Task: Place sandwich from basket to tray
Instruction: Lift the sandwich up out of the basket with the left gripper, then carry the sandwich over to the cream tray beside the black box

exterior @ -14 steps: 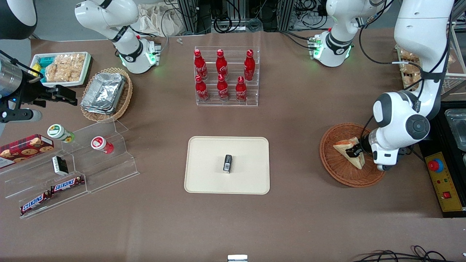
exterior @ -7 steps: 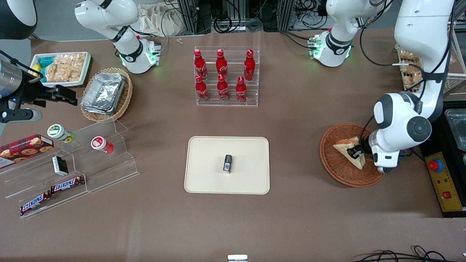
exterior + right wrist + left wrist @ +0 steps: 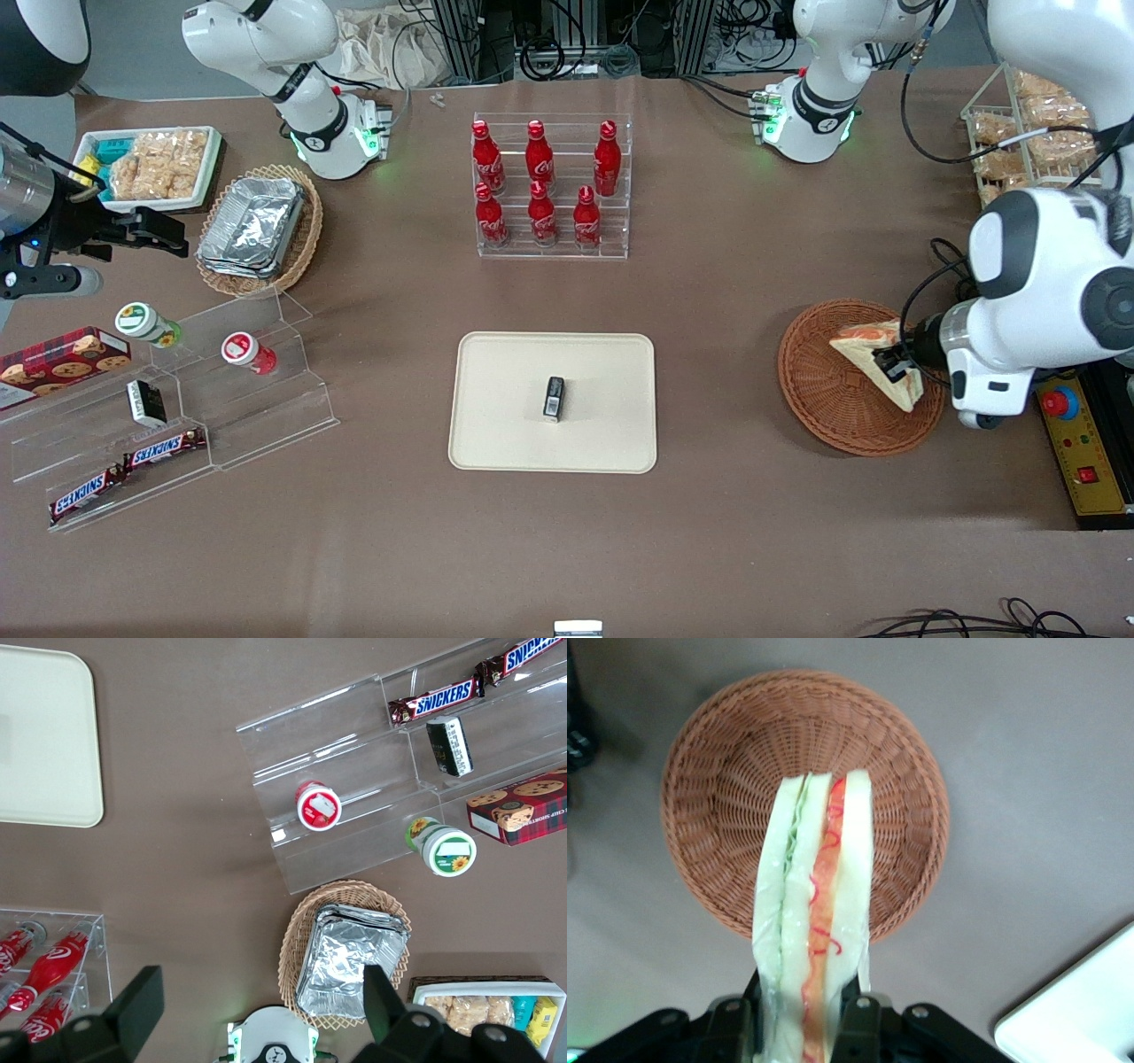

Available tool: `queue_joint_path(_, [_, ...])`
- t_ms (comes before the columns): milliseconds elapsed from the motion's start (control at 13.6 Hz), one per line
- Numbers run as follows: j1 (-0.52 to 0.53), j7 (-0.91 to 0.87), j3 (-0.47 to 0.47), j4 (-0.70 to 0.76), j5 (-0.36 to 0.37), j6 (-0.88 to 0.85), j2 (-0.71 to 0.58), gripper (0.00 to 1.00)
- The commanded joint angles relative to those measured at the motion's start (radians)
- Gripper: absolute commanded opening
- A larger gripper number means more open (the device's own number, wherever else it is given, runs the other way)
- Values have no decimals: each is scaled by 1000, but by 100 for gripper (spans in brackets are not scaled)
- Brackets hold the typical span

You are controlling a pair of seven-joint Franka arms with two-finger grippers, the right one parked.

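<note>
Sandwich [image 3: 877, 361] is clamped between the two fingers of the left arm's end effector [image 3: 895, 363], which grips the wedge near its wider end. In the front view the wedge hangs over the round reddish-brown basket [image 3: 833, 399], above the part of the basket nearest the working arm's end of the table. In the left wrist view the sandwich [image 3: 815, 912] stands edge-on, its pale bread slices separated by green and orange-red filling, with the end effector [image 3: 806, 1028] closed on its sides and the basket [image 3: 735, 797] lying below it, apparently clear of the wedge.

The cream-beige tray [image 3: 505, 434] sits flat on the brown table [image 3: 709, 532] near the middle, well apart from the basket and toward the parked arm's end from it. A small dark packet [image 3: 554, 397] stands on the tray. Farther from the front camera than the tray, a clear rack holds six red bottles [image 3: 540, 182]. Toward the parked arm's end lie a paler wicker basket with foil containers [image 3: 252, 226], a white tray of snack packs [image 3: 151, 164], and a clear stepped stand [image 3: 230, 390] carrying Snickers bars [image 3: 164, 447].
</note>
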Motion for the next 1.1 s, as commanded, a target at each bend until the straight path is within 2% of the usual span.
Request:
queue_joint_path(0, [-11,81,-2,101,20,-95,15,35])
queue_joint_path(221, [-11,256,-29,111,20,-141,12,34])
queue_joint_path(515, [-13,270,-115,111,21,-149,10,34])
queue_joint_path(662, [-13,273,-193,111,23,-141,10,34])
queue_joint_path(882, [-13,267,-322,112,112,-77,28,37])
queue_joint_path(1029, [-13,246,-371,109,107,-5,63,38])
